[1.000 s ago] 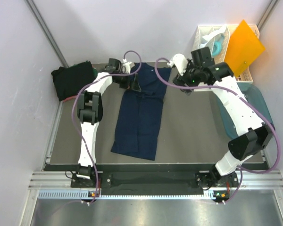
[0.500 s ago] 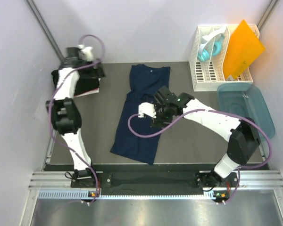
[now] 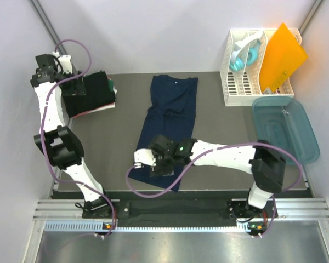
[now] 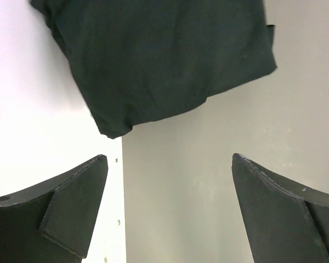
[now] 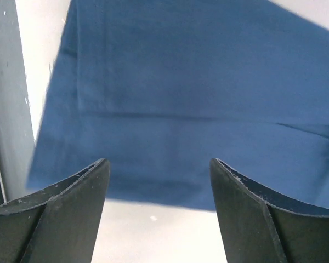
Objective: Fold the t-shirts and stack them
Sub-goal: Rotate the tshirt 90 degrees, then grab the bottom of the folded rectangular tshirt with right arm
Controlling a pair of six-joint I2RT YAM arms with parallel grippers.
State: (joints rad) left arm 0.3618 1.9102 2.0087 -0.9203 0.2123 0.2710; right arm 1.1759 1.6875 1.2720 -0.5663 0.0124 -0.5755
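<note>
Two grippers in view, neither with cloth in its grasp.

Left gripper (image 4: 169, 159): released, jaws spread wide, nothing between the fingers. Hangs at the upper left of the top view, beside the folded dark t-shirts (image 3: 92, 92). Mostly black pile, a touch of dark green at its right edge, a pale strip along its lower edge. In the left wrist view, dark cloth across the top of the frame, its lowest corner over the line between a white surface on the left and the grey table (image 3: 115, 142) on the right.

Right gripper (image 5: 159, 161): also unclenched, fingers apart, nothing pinched between them. Sits at the lower centre of the top view, over the hem end of the navy t-shirt (image 3: 174, 101). No contact with the cloth.

Navy t-shirt: spread lengthwise down the middle of the table, collar and small white label toward the top of the frame, body narrow and slanting to the lower left. In the right wrist view, blue cloth across most of the frame, long side edge low between the two fingers.

Upper right of the top view: white slotted rack (image 3: 238, 87), orange sheet (image 3: 284, 55) leaning in it. Just below, at the right edge: teal tub (image 3: 285, 131).
</note>
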